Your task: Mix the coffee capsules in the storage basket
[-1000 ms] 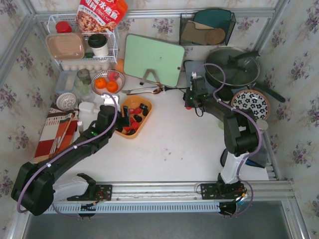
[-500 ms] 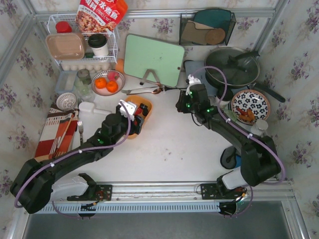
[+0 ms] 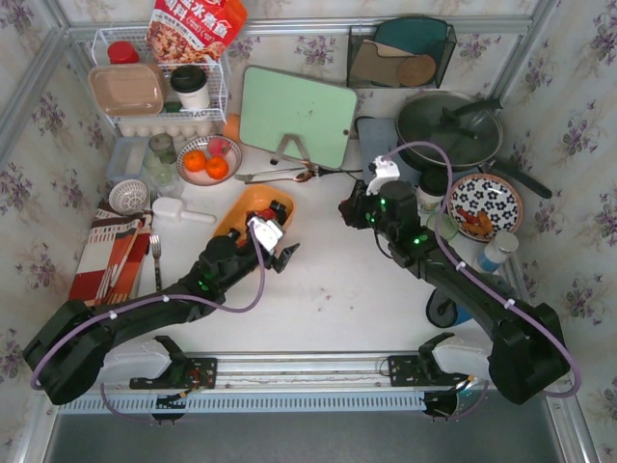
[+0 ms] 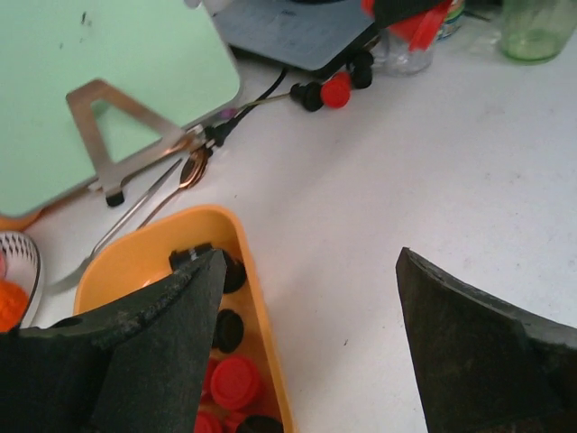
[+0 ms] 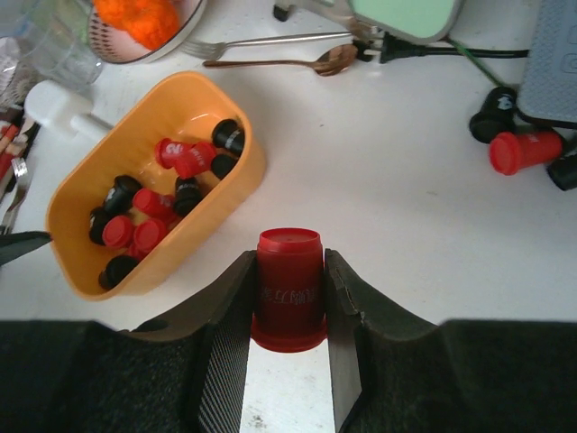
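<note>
Left of centre in the overhead view, the orange storage basket [image 3: 246, 201] holds the red and black coffee capsules [image 5: 149, 216]. The left gripper [image 4: 311, 271] hangs spread and empty at the basket's lower right edge, having slid off it within the last second. Right of centre, the right gripper [image 5: 288, 280], swung leftward from the pan [image 3: 448, 130], pinches one red capsule [image 5: 288, 242] across its sides. The capsules look light, rigid and glossy, so probably slippery, and the sides seem the best place to take them.

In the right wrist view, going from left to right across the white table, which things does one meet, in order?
The storage basket → red capsule clamped in the right gripper → loose red capsule lying on its side.
</note>
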`<act>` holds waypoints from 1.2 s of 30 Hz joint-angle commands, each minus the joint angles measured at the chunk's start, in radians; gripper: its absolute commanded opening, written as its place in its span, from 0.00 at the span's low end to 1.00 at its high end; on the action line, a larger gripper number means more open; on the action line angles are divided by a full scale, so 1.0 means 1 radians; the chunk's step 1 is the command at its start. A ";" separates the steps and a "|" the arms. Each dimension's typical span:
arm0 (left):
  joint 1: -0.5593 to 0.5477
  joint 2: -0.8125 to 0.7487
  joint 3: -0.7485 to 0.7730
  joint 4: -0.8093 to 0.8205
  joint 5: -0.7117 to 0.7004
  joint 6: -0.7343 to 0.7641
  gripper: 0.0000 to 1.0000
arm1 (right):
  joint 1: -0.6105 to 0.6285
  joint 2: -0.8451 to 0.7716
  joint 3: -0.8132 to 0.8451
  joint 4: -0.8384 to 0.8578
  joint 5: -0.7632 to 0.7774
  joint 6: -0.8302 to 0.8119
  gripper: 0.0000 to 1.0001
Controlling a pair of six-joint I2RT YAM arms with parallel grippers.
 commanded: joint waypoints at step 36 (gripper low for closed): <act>-0.154 0.109 0.034 0.187 0.269 0.340 0.76 | 0.155 -0.232 -0.305 0.340 -0.335 -0.028 0.25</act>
